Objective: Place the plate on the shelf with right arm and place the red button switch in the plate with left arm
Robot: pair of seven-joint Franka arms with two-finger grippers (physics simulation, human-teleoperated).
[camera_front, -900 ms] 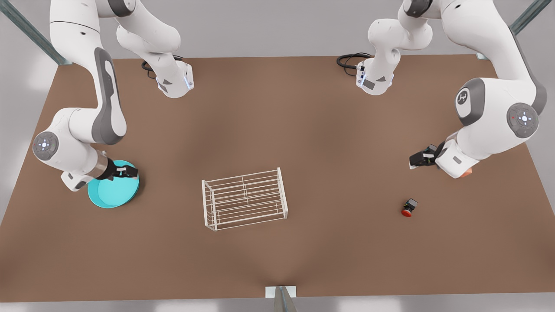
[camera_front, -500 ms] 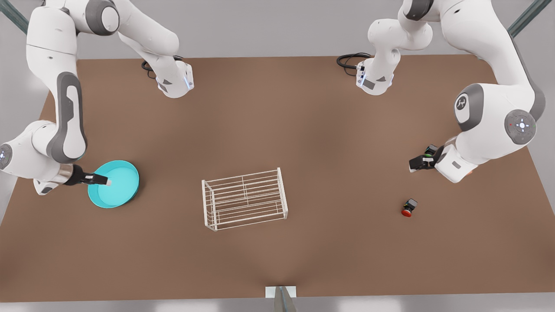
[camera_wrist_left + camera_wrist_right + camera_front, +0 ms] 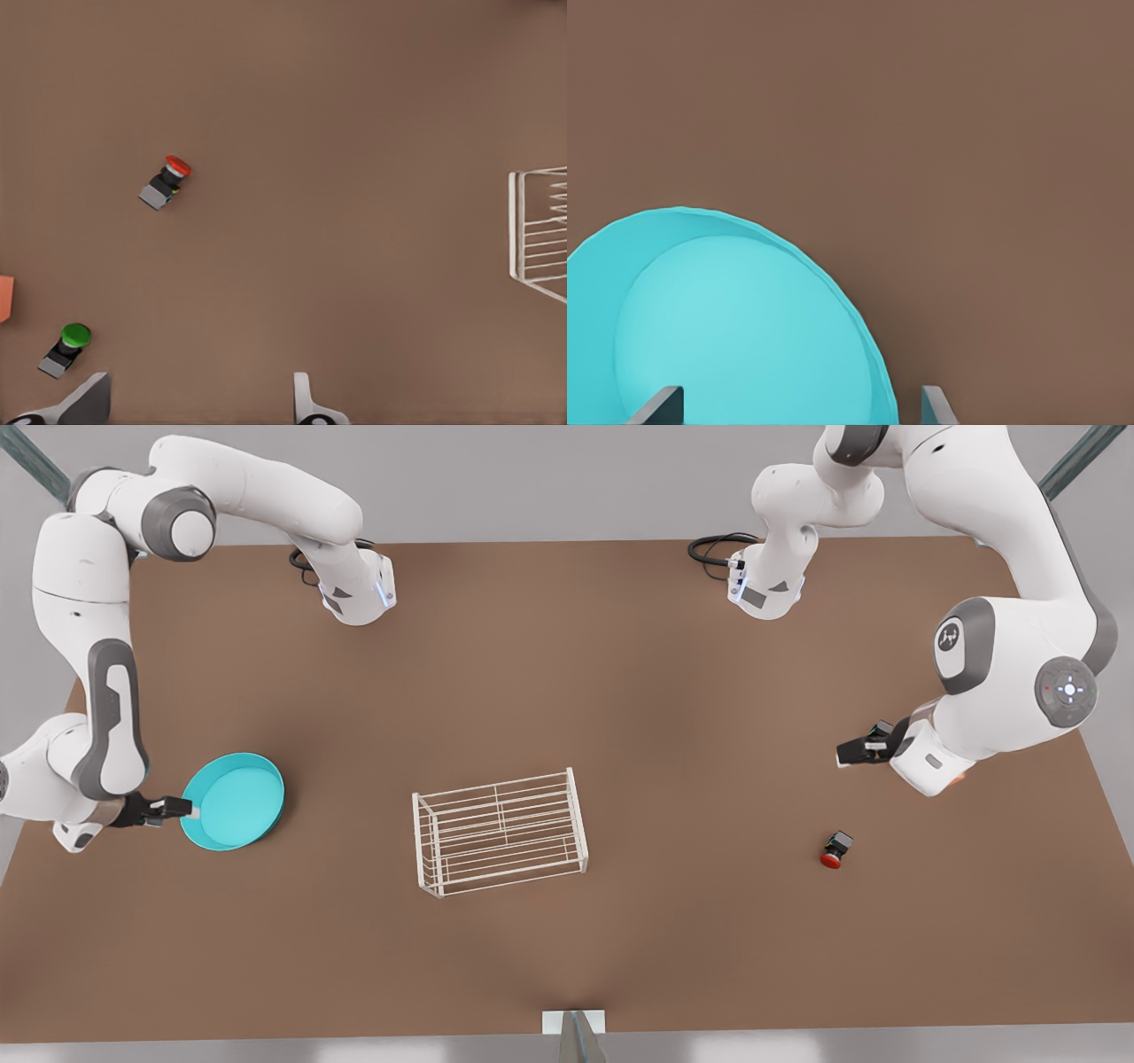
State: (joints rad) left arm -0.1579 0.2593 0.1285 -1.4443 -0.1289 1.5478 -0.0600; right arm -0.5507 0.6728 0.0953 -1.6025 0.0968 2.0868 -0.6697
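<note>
The right gripper (image 3: 188, 808) is hovering at the plate (image 3: 235, 802)'s rim, fingers (image 3: 660, 405) spread apart. The left gripper (image 3: 843, 755) is waiting, fingers (image 3: 84, 403) apart, near the red button switch (image 3: 834, 849). The left wrist view is revealing a green-capped switch (image 3: 66, 348). No writing is legible. The shelf (image 3: 499, 833) is sitting mid-table.

One plate (image 3: 233, 801), one shelf (image 3: 500, 832), two button switches, red button switch (image 3: 834, 849) and green (image 3: 65, 348), two arms.
</note>
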